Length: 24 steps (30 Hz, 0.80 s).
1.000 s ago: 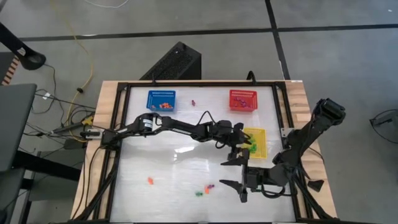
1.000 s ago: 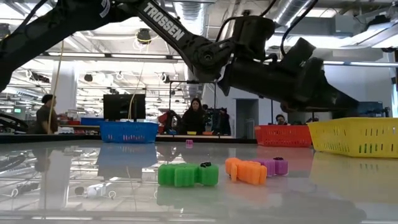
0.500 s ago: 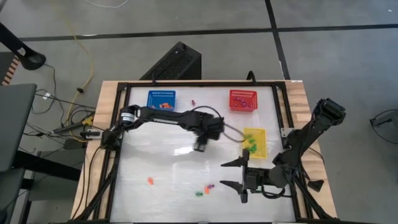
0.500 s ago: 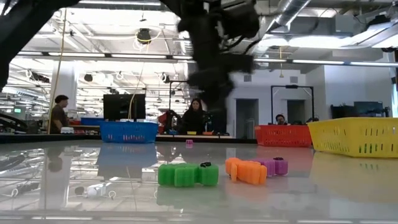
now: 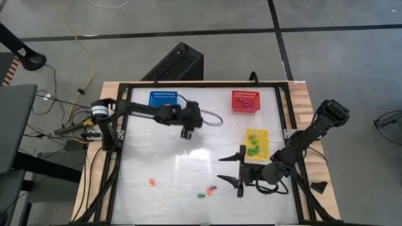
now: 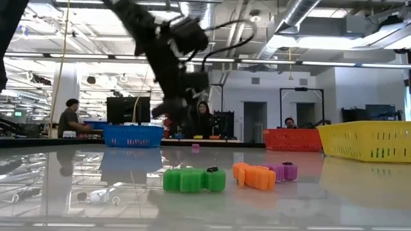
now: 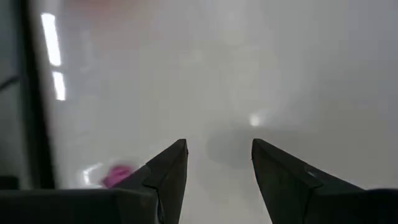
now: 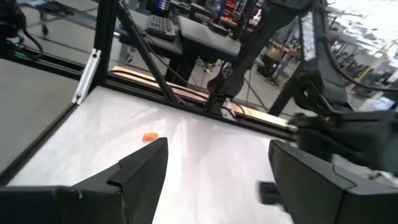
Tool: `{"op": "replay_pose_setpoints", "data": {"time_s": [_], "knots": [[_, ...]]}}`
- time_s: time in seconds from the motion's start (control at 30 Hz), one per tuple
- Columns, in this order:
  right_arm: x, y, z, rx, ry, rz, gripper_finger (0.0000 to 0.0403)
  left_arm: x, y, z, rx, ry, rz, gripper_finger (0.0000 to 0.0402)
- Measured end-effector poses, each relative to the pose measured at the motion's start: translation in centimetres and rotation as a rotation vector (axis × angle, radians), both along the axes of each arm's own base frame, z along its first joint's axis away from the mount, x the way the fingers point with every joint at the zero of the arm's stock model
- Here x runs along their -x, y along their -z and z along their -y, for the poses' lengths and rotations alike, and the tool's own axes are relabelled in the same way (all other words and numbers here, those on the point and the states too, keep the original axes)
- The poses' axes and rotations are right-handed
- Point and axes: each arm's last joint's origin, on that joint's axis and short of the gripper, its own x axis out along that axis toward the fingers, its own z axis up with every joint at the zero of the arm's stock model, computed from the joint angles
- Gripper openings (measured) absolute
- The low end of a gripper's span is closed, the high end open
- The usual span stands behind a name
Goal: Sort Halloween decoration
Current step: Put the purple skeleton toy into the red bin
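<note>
Both fingers open, empty, left gripper (image 5: 186, 133) moved back from yellow basket (image 5: 257, 144) toward blue basket (image 5: 163, 100), right gripper (image 5: 233, 172) nearer trinkets (image 5: 206, 191).

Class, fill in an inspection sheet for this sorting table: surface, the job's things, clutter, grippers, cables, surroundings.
Surface: white table, glossy.
Job's things: loose trinkets near the front edge, an orange one apart, a purple one between the blue basket and red basket; yellow basket holds green pieces.
Clutter: nothing seen.
Grippers: left gripper raised, jaws open, empty; right gripper open, empty.
Cables: yellow cable on floor.
Surroundings: people seated behind.
</note>
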Motion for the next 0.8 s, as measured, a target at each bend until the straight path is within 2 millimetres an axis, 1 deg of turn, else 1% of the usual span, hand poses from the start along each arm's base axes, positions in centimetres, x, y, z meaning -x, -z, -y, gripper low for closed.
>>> {"op": "replay_pose_setpoints", "data": {"time_s": [0.07,0.13,0.23,0.3,0.43,0.57,0.7,0.8], "knots": [[-0.3,0.0,0.2,-0.015,-0.02,-0.003,0.0311,0.9,0.9,-2.5,-0.028,-0.035,0.047,0.0169],[-0.5,0.1,0.4,-0.028,-0.03,-0.004,0.0311,1.6,1.5,-4.9,-0.011,-0.106,0.073,0.0169],[-0.5,0.1,0.5,-0.03,-0.031,-0.006,0.0311,2.2,1.3,-7.7,0.075,-0.197,0.133,0.0169],[-0.5,0.2,0.5,-0.024,-0.03,-0.015,0.0311,2.4,0.7,-9.1,0.129,-0.206,0.18,0.0169],[-0.5,0.4,0.6,-0.011,-0.031,-0.031,0.0311,2.8,-0.2,-11.1,0.202,-0.176,0.248,0.0169],[-0.5,0.5,0.6,-0.006,-0.031,-0.047,0.0311,3.4,-0.3,-12.3,0.25,-0.175,0.288,0.0169],[-0.5,0.6,0.6,-0.002,-0.031,-0.054,0.0311,3.8,-0.3,-13.0,0.274,-0.175,0.301,0.0169],[-0.5,0.6,0.6,-0.016,-0.03,-0.053,0.0311,3.8,-0.3,-13.0,0.278,-0.107,0.305,0.0169]]}}
